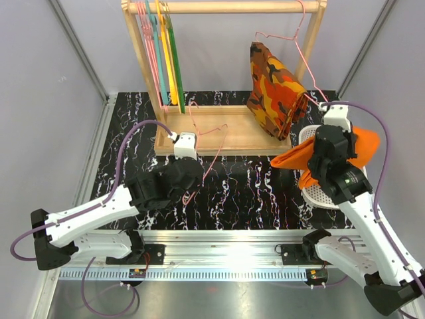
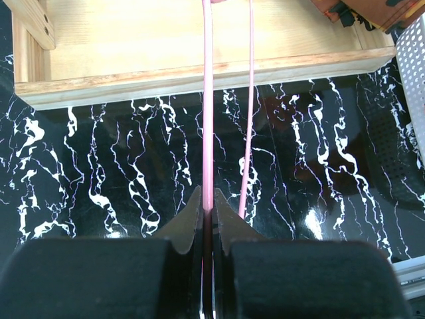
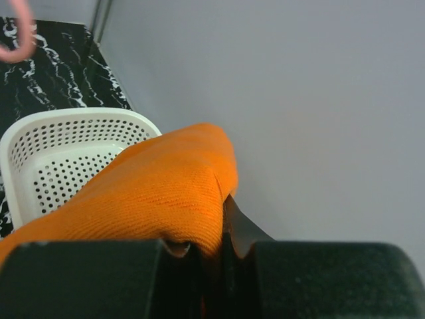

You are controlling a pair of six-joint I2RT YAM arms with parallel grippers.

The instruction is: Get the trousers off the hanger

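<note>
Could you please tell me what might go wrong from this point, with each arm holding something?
1. The right gripper pinches only a fold of the trousers. The cloth spreads wider than the white basket beneath it, so on release part may end up hanging outside.
2. The left gripper clamps a single thin wire of the hanger, which could pivot or slip and catch on the wooden rack base.

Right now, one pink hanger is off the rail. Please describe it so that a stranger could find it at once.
Start at the wooden rack at the back of the black marble table. Just in front of its base, the left gripper is shut on a thin pink wire hanger. Unlike the pink hanger on the rail, which carries a camouflage garment, this one is bare.
</note>
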